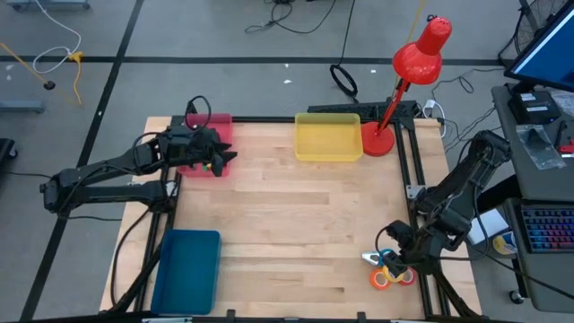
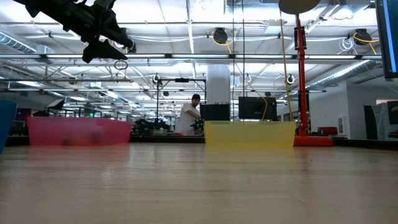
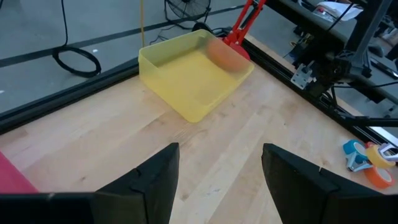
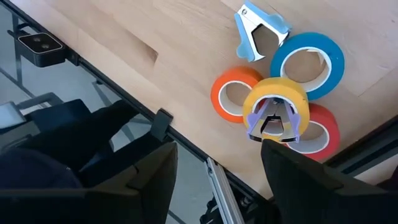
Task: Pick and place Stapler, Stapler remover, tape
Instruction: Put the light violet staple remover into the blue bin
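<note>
Overhead and wrist views of a wooden table (image 1: 296,224) bearing three trays. A pink tray (image 1: 212,144) sits at the far left, a yellow tray (image 1: 328,137) at the far centre and a blue tray (image 1: 187,269) at the near left. A red desk lamp (image 1: 408,81) stands with its base just right of the yellow tray.

The left gripper (image 1: 224,160) hangs above the pink tray's right edge, fingers spread and holding nothing; its wrist view looks across bare wood toward the yellow tray.

The right gripper (image 1: 392,242) hovers at the near right, fingers spread and empty, just above the cluster of task items. The tape (image 4: 277,99) lies there as four touching rolls: blue roll (image 4: 308,62), orange roll (image 4: 231,93), yellow roll (image 4: 277,99) stacked over the others, and red roll (image 4: 320,134). A light blue staple remover (image 4: 255,31) lies touching the blue roll; a purple staple remover (image 4: 272,121) rests on the yellow roll.

The cluster sits close to the table's right edge rail (image 4: 186,149). A person (image 2: 188,115) stands in the room beyond the table.
</note>
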Robot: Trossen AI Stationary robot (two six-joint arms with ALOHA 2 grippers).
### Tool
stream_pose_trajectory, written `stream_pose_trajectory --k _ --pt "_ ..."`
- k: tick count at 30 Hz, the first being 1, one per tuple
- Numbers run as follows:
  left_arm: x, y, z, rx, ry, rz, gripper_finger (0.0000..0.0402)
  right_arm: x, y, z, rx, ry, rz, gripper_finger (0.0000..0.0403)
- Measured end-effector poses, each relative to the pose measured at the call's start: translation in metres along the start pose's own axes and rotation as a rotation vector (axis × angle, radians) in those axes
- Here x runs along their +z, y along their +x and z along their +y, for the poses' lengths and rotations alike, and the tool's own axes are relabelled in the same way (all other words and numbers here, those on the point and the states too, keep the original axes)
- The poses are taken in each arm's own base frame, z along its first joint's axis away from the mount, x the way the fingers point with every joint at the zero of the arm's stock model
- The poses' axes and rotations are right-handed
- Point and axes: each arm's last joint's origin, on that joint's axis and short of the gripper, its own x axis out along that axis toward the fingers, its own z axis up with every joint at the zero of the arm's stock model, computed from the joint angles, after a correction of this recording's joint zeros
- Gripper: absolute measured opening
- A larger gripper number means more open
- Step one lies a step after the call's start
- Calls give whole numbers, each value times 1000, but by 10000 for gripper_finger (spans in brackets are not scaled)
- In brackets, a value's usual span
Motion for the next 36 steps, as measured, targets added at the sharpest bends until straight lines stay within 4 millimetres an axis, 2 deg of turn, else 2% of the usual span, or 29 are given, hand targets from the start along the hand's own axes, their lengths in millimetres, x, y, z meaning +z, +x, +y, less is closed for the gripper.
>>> stream_pose_trajectory --k 9,13,17,23,31,36 --pt "0 0 0 0 1 0 230 0 0 0 -7 8 12 222" --pt "0 0 0 0 2 0 230 -2 4 -2 -69 56 69 214" --pt "0 0 0 0 3 0 230 -5 12 -2 -151 62 134 207" --pt "0 0 0 0 3 1 230 -3 31 -7 -222 117 107 203" --pt "0 0 0 0 4 1 230 3 56 -19 -209 206 108 199" --pt "0 0 0 0 17 1 230 6 63 -28 -240 256 87 190"
